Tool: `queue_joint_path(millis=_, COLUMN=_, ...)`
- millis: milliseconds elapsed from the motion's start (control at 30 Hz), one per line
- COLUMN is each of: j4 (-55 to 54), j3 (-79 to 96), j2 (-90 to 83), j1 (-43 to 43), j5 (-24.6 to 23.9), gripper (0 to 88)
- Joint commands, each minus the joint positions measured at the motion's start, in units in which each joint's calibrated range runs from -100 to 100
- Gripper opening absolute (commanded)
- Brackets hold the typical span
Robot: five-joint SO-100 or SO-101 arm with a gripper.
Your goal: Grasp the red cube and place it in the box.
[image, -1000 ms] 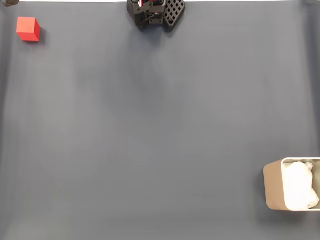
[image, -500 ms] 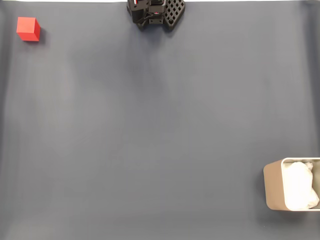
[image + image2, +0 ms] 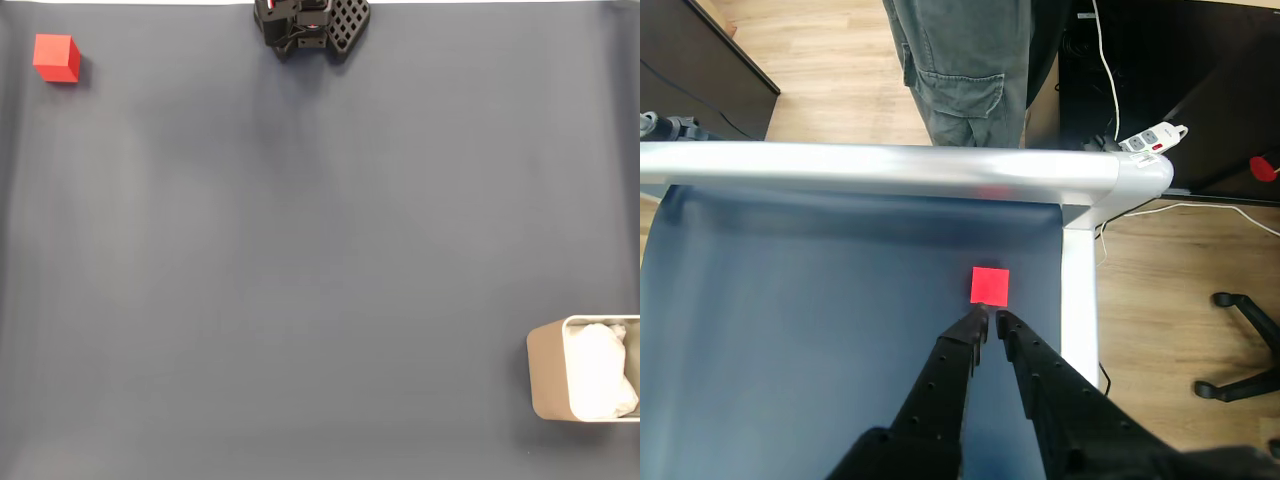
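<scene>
The red cube [image 3: 56, 57] rests on the dark mat at the far top left of the fixed view. In the wrist view the red cube [image 3: 990, 285] lies flat on the mat just beyond my fingertips. My gripper [image 3: 990, 320] is shut with nothing between its black fingers [image 3: 952, 365], a short way from the cube and not touching it. The beige box [image 3: 546, 372] with white padding stands at the bottom right edge of the fixed view, far from the cube. My arm [image 3: 310, 25] shows at the top middle.
The dark blue-grey mat [image 3: 320, 250] covers the table. In the wrist view a silver table rail [image 3: 890, 170] runs just past the cube, with a person's legs [image 3: 960, 70] standing behind it. A power strip [image 3: 1150, 138] is at the corner of the rail and a chair base [image 3: 1240, 340] is on the floor.
The arm's visible part at the top edge of the fixed view has hardly moved. Cube and box have not moved.
</scene>
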Motion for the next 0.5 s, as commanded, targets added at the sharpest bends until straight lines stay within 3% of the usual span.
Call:
queue_joint_path(millis=0, j4=-1.8, j3=0.2, j2=0.5, j1=0.5, j5=-0.4, gripper=0.9)
queue_joint_path(millis=467, j4=-4.9, j3=3.4, j2=1.8, j1=2.0, j5=-0.5, gripper=12.1)
